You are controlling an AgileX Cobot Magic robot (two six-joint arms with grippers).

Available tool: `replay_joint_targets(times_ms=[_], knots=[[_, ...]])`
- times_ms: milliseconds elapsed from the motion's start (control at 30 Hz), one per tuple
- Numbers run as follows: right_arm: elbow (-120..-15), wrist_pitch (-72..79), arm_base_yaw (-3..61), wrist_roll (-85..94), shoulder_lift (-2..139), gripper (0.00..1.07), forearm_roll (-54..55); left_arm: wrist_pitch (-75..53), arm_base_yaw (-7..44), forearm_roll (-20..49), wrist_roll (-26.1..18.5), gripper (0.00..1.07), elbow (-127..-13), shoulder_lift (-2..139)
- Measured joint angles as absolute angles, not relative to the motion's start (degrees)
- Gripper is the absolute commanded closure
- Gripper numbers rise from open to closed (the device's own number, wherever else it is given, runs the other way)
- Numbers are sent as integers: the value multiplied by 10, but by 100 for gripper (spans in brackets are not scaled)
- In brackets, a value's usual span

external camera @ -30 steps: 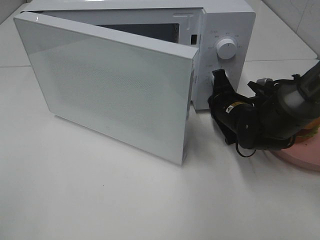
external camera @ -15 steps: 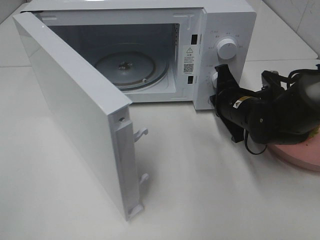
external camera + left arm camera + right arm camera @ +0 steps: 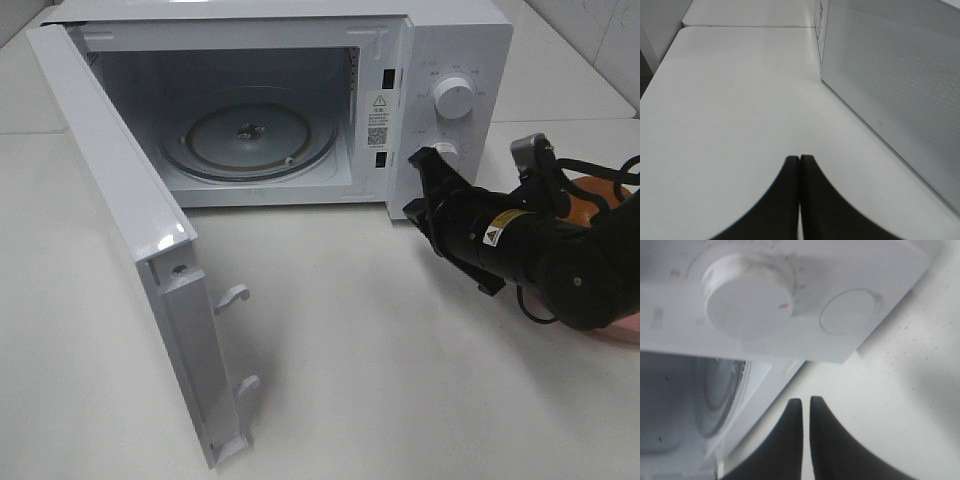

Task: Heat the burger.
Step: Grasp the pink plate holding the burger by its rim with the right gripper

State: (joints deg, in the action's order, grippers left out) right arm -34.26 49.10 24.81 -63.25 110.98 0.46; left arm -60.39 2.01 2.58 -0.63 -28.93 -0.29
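The burger (image 3: 600,190) shows only as a strip of orange-brown bun at the far right of the exterior view, behind my right arm, on a pink plate (image 3: 628,328). The white microwave (image 3: 450,40) stands with its door (image 3: 120,200) swung wide to the left, baring the glass turntable (image 3: 250,135). My right gripper (image 3: 420,185) hovers just in front of the control panel's lower corner, below the knob (image 3: 455,98), fingers (image 3: 822,440) nearly together and empty. My left gripper (image 3: 800,159) is shut and empty, low over the bare table beside the door's outer face (image 3: 900,85).
The open door juts far out over the front left of the table (image 3: 380,380). The right wrist view shows the knob (image 3: 747,295) and a round button (image 3: 847,311) close ahead. A tiled wall (image 3: 600,30) rises at the back right.
The door has swung from half open to wide open, baring the cavity. My right gripper is still close to the panel's lower corner.
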Motion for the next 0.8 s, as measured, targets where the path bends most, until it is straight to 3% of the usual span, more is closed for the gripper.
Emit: replay_joint_targets(times_ms=[300,567,800], knots=[[-343,502,248,-454,1101,100,-179,-604,20,26,-6,106,-289,-3],[-341,413,248,-322,1031,98,-203,-604,20,26,-6,106,-289,-3],[-341,329,248,-316,976,97,-272,-604,20,26,-6,106,-289,-3]])
